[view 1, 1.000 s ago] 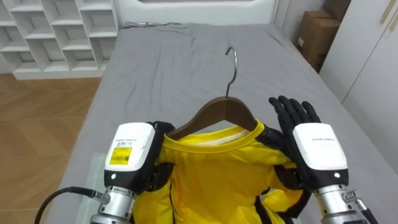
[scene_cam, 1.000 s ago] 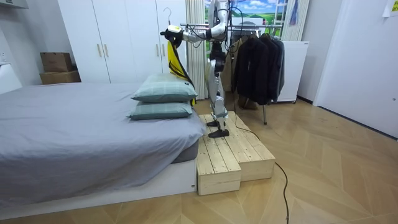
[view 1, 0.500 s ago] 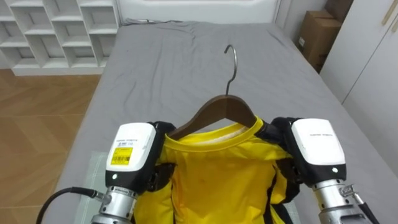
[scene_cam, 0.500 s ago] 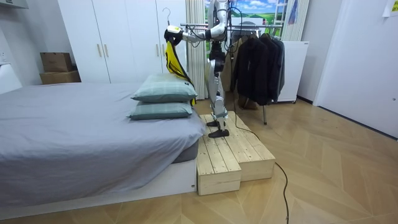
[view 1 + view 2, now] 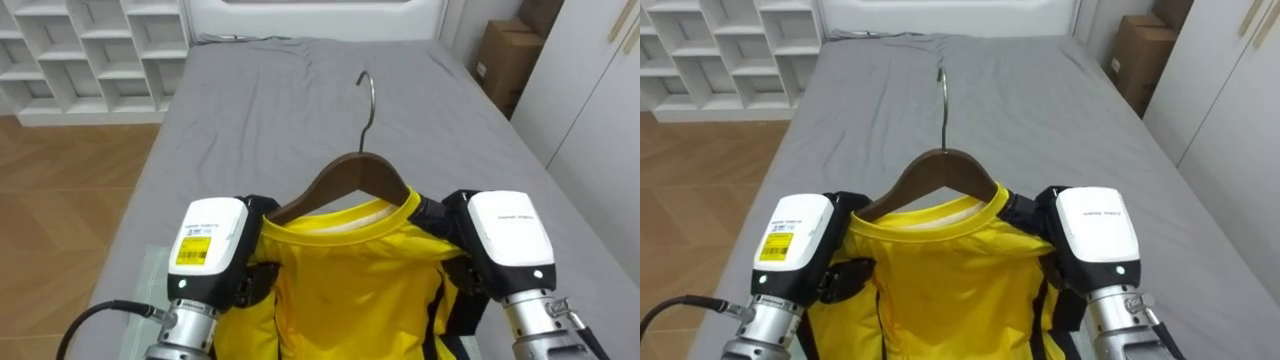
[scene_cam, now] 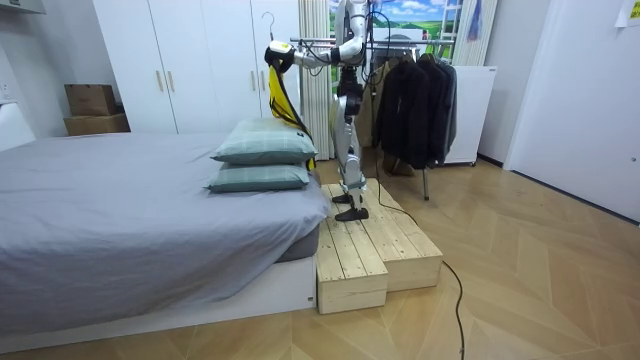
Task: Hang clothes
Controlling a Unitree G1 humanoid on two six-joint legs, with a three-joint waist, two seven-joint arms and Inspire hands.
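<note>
- A yellow shirt (image 5: 350,285) hangs on a brown wooden hanger (image 5: 355,175), held up between the robot's two hands in the near middle of the scene.
- The left hand (image 5: 210,250) sits at the shirt's left shoulder, its dark fingers curled into the yellow cloth.
- The right hand (image 5: 508,240) sits at the right shoulder, fingers folded round the cloth there.
- The hanger's metal hook points up and away, over a grey bed (image 5: 260,110) that runs to the far wall.
- White shelves (image 5: 90,50) stand far left and a cardboard box (image 5: 510,55) far right.
- In the room view the robot stands on a wooden platform (image 6: 375,250) beside the bed's pillows (image 6: 265,160), with dark clothes (image 6: 415,95) hanging behind it.
</note>
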